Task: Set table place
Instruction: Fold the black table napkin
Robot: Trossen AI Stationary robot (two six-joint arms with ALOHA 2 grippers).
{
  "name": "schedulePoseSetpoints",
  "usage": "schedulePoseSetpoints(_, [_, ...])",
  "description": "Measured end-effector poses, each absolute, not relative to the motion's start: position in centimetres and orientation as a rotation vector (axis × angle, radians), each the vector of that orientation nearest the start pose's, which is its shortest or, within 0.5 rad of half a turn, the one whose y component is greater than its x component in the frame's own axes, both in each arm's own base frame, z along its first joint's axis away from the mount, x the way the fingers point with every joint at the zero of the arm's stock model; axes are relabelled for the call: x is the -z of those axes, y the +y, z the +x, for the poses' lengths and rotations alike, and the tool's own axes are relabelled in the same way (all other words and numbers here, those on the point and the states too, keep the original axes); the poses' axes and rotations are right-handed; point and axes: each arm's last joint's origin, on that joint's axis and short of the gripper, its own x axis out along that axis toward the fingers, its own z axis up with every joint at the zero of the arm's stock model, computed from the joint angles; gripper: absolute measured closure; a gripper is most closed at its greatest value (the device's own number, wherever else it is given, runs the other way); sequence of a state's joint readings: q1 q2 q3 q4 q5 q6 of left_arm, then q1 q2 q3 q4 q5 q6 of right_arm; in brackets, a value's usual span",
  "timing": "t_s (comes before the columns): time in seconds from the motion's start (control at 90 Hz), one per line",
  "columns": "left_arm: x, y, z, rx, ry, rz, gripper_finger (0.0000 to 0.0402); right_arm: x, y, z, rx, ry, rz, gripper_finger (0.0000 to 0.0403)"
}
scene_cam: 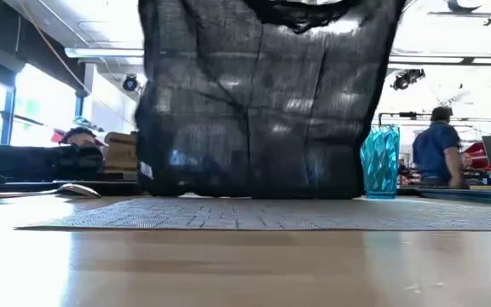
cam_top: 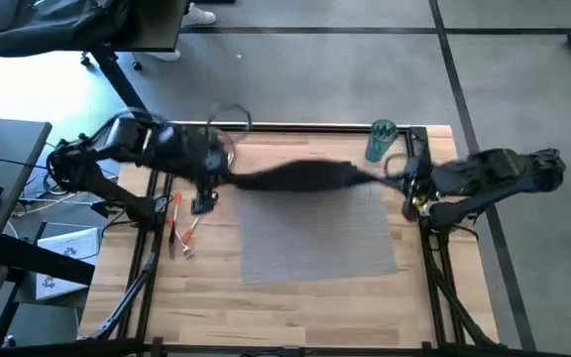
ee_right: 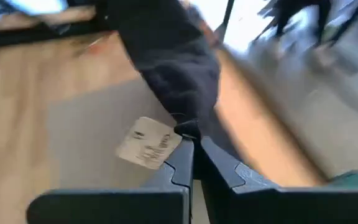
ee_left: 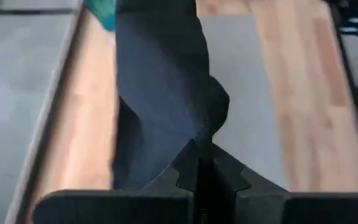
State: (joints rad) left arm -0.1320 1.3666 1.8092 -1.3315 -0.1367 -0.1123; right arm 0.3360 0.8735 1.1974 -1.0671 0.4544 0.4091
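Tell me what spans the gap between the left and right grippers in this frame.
In the high view, the black napkin stretches between the left gripper and right gripper, each shut on one end, above the grey placemat.

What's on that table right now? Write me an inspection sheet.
Surface: light wood plank table, grey woven placemat lying flat.
Job's things: black cloth napkin stretched in the air over the placemat; teal translucent cup at the far edge; orange-handled cutlery left of the placemat.
Clutter: nothing seen.
Grippers: left hand and right hand each pinch a napkin end.
Cables: loops behind the left arm.
Surroundings: person standing beyond.
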Motion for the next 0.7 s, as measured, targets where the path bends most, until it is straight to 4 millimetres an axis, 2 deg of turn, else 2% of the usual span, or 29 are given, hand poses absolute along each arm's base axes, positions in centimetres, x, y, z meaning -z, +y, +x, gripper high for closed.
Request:
schedulePoseSetpoints(0.167, [-40.6, -6.5, 22.8, -0.025, 0.982, -0.03, 0.0402, -34.9, 6.3, 14.2, 0.15, 0.762, 0.21, 0.0403])
schedulePoseSetpoints(0.356, [-35.2, -11.2, 23.2, 0.029, 1.011, -0.074, 0.0402, -29.8, 10.5, 15.7, 0.085, 0.886, 0.266, 0.0403])
schedulePoseSetpoints(0.556, [-29.7, -15.2, 22.2, 0.09, 1.024, -0.206, 0.0402, -23.8, 15.1, 17.1, -0.004, 0.909, 0.333, 0.0403])
schedulePoseSetpoints(0.7, [-26.7, -17.0, 21.1, 0.115, 1.027, -0.258, 0.0402, -21.3, 18.2, 17.2, -0.023, 0.976, 0.325, 0.0403])
